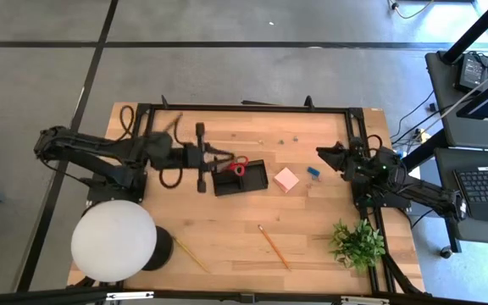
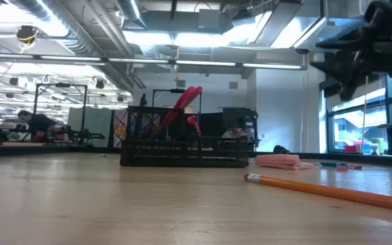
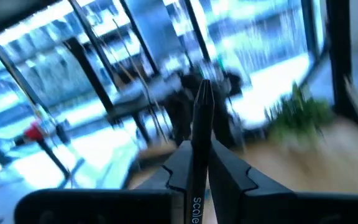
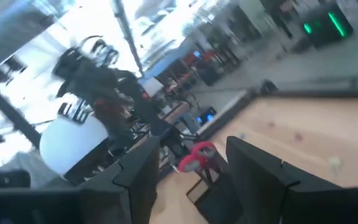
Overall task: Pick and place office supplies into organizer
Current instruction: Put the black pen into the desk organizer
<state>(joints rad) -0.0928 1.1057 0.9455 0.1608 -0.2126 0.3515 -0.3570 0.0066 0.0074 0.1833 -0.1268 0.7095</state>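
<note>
My left gripper (image 3: 202, 148) is shut on a thin black pen (image 3: 202, 106) and hangs above the table, just left of the black organizer (image 1: 252, 180). In the high view this gripper (image 1: 219, 156) points toward the table's right. Red-handled scissors (image 1: 238, 167) stand in the organizer, handles up (image 2: 184, 102). A pink note block (image 1: 286, 179) and a tiny blue piece (image 1: 313, 172) lie flat on the table right of the organizer. Two pencils (image 1: 272, 246) (image 1: 191, 254) lie nearer the front. My right gripper (image 4: 191, 152) is open and holds nothing, at the right side (image 1: 324, 152). My left gripper pinches the black pen between its two fingers at the barrel (image 3: 197, 186), which bears white lettering. The pen lies along the fingers, and one end (image 3: 204, 87) sticks out past the fingertips. The fingers point about level toward the table's right, and the pen is clear of the table.
A large white round lamp (image 1: 113, 239) stands at the front left. A green plant (image 1: 357, 244) stands at the front right. Bare wood lies between the pencils and the organizer. Black frame rails (image 1: 244, 108) run along the table's edges.
</note>
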